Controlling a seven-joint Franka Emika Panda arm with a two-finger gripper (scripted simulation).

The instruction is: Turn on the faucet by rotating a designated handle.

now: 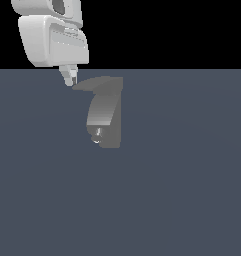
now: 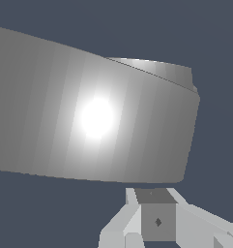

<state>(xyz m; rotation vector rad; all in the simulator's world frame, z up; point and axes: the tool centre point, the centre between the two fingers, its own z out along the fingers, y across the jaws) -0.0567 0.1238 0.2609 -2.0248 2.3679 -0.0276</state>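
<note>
Gripper (image 1: 70, 79) at the tip of the handle (image 1: 89, 83), exterior view. The fingers appear pressed close together, with no gap showing between them and nothing pinched; the tips sit at, or just beside, the pointed end of the thin flat lever, on the exterior view's left of the faucet (image 1: 108, 112). Whether metal touches metal cannot be told at this resolution. The white arm (image 1: 52, 35) descends from the upper part of the picture, its wrist directly above the lever tip.

In the wrist view the gripper (image 2: 156, 220) shows at the edge of the picture as pale blocky fingers around a darker central pad, again without a visible opening, and a broad grey curved surface with a bright highlight, part of the faucet (image 2: 96, 118), fills most of the field just ahead of it.

The faucet stands alone on the flat slate-blue ground (image 1: 182, 200), its blocky body upright, its lighter curved spout (image 1: 103, 107) bending down toward small shiny highlights near the base.

Progress, as a judgement: the approach looks complete, since the fingers have a pushing position at the lever's free end. The rotation itself seems to remain, as the handle projects sideways and no sign of flow appears. A sideways sweep against the tip would be the remaining step.
</note>
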